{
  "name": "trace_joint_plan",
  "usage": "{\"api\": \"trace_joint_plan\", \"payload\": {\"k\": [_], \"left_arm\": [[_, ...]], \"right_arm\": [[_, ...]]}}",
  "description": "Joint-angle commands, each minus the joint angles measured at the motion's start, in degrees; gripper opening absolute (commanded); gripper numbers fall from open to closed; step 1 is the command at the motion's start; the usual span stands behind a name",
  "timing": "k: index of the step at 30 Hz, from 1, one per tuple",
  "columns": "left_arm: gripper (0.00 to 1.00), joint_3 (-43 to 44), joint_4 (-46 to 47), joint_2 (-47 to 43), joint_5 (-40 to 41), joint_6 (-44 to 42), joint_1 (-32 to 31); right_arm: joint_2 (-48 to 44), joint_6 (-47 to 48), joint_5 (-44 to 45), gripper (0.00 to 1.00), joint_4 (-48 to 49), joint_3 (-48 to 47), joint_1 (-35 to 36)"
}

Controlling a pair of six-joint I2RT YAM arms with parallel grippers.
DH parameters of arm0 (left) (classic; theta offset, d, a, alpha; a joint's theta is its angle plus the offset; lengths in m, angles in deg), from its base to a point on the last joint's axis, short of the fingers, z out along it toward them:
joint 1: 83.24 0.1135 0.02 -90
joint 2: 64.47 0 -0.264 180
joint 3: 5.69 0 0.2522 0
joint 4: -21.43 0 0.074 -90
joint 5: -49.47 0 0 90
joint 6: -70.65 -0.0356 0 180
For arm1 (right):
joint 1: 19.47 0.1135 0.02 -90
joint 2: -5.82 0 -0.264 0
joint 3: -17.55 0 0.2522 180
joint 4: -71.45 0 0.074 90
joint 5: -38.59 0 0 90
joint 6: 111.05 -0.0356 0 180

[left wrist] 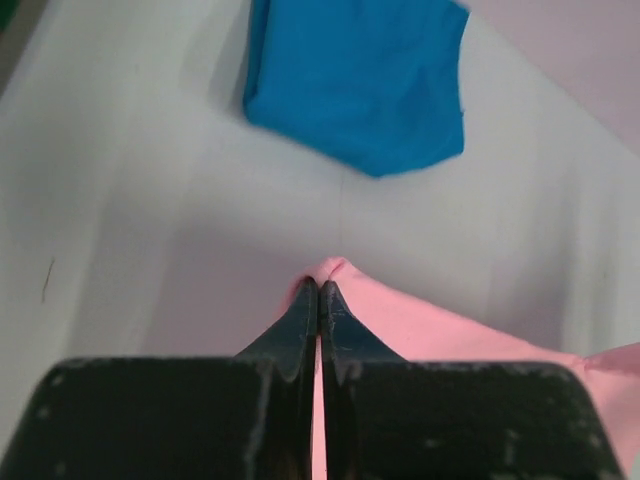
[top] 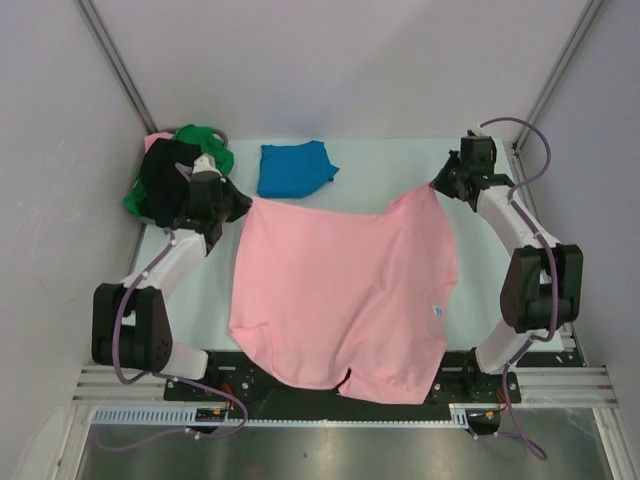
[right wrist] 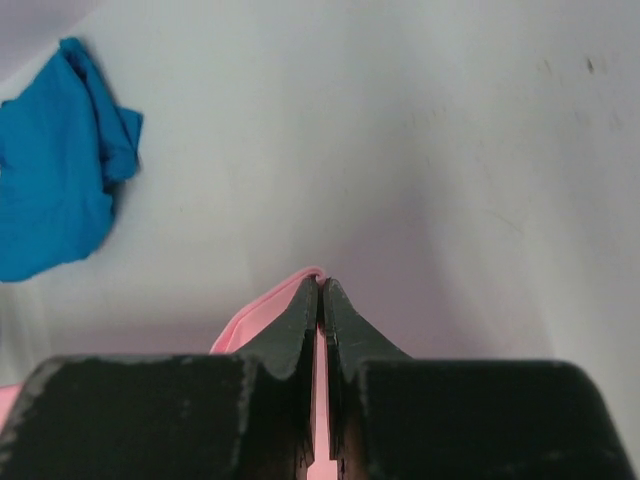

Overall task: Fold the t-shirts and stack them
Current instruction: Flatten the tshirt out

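Above the table (top: 390,170), left claw (left wrist: 319,283) and right claw (right wrist: 320,283) pinch the pink t-shirt (top: 340,290) at its far corners.

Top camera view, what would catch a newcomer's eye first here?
The big pink t-shirt stands out first: it is spread over the middle of the table and stretched between the left tool and right tool, each shut on a far corner. Beyond it lies a folded blue t-shirt, and a green and black heap sits in the far left corner.
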Motion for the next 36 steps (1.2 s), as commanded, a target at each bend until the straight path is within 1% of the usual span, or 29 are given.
{"api": "trace_joint_plan", "payload": {"k": [1, 2, 3, 5, 6, 8, 9, 10, 12, 13, 14, 15, 17, 21, 23, 24, 25, 26, 27, 28, 29, 30, 32, 34, 35, 36], "left_arm": [[0.0, 9.62, 3.26, 5.3, 3.02, -0.49, 1.27], [0.0, 12.34, 3.26, 6.44, 2.93, -0.93, 1.7], [0.0, 13.84, 3.17, 8.89, 3.01, -1.63, 1.88], [0.0, 18.05, 2.3, 11.45, 2.58, -1.99, 2.84], [0.0, 19.38, 2.12, 13.64, 2.23, -1.9, 3.11], [0.0, 22.37, 2.2, 15.67, 1.7, -1.81, 3.81], [0.0, 23.34, 2.29, 17.51, 1.61, -1.55, 3.99], [0.0, 24.13, 2.38, 18.48, 1.61, -1.46, 4.08], [0.0, 27.03, 2.12, 21.64, 1.61, -1.46, 4.34], [0.0, 28.17, 1.42, 22.61, 1.61, -1.46, 4.43], [0.0, 29.75, 1.41, 23.58, 1.61, -1.55, 4.52], [0.0, 30.2, 1.33, 24.98, 1.61, -1.37, 4.61], [0.0, 30.56, 1.67, 26.14, 1.61, -1.02, 4.78], [0.0, 32.22, 2.29, 29.38, 1.78, -1.02, 5.14], [0.0, 34.59, 1.68, 31.4, 2.05, -1.46, 5.31], [0.0, 35.56, 1.33, 32.2, 2.57, -1.55, 5.4], [0.0, 37.66, 1.41, 32.99, 2.92, -1.72, 5.49], [0.1, 39.07, -0.42, 34.91, 3.1, -1.98, 5.75], [0.29, 40.56, -1.48, 35.71, 4.06, -1.99, 5.75], [0.73, 42.4, -2.71, 36.24, 5.11, -1.9, 6.01], [0.88, 42.68, -2.81, 36.07, 6.17, -1.55, 6.02], [0.98, 42.25, -1.85, 35.46, 6.35, -1.72, 6.02], [1.0, 39.8, 0.71, 32.23, 7.41, -1.9, 6.02], [1.0, 36.99, 3.25, 29.41, 7.85, -2.07, 6.02], [1.0, 36.37, 3.26, 26.43, 8.02, -2.34, 6.02], [1.0, 35.49, 3.0, 24.93, 8.2, -2.34, 5.93]], "right_arm": [[6.35, 1.28, -1.96, 0.0, 6.14, -11.5, -0.58], [9.68, 1.9, -1.7, 0.0, 5.08, -14.13, -0.58], [11.62, 2.34, -1.61, 0.0, 2.81, -19.81, -0.58], [16.71, 3.4, -1.87, 0.0, 1.04, -25.29, -0.67], [18.13, 3.57, -2.13, 0.0, -0.45, -29.93, -0.67], [21.21, 3.83, -2.31, 0.0, -1.78, -34.96, -0.67], [24.09, 3.84, -2.48, 0.0, -3.35, -37.34, -0.76], [25.95, 3.84, -2.66, 0.0, -4.15, -42.41, -0.67], [30.94, 3.93, -3.71, 0.0, -6.69, -47.62, -0.5], [32.46, 4.01, -3.89, 0.0, -7.66, -52.17, -0.49], [33.95, 4.27, -4.07, 0.0, -8.54, -54.56, -0.23], [36.84, 4.36, -4.15, 0.0, -9.86, -56.42, 0.2], [39.14, 4.54, -4.33, 0.0, -10.83, -60.8, 0.65], [42.66, 4.46, -3.98, 0.0, -9.96, -63.64, 1.61], [44.51, 4.19, -4.15, 0.0, -8.56, -64.43, 1.97], [45.12, 3.58, -4.42, 0.07, -7.59, -64.34, 2.05], [46.26, 3.05, -4.51, 0.42, -6.28, -64.08, 2.32], [47.14, 2.52, -5.38, 0.62, -3.39, -63.82, 2.32], [47.93, 1.74, -5.99, 0.83, -2.32, -64.08, 2.23], [48.73, -0.27, -6.52, 0.99, -1.18, -64.17, 1.88], [49.43, -1.16, -7.14, 1.0, 1.62, -63.99, 1.7], [49.26, -1.96, -7.14, 1.0, 3.39, -61.9, 1.44], [46.64, -3.37, -6.88, 1.0, 9.34, -58.65, 0.74], [44.09, -3.54, -7.49, 1.0, 11.31, -54.69, 0.21], [42.51, -3.55, -7.76, 1.0, 12.71, -52.67, -0.05], [37.97, -3.02, -7.76, 1.0, 13.15, -50.65, -0.05]]}}
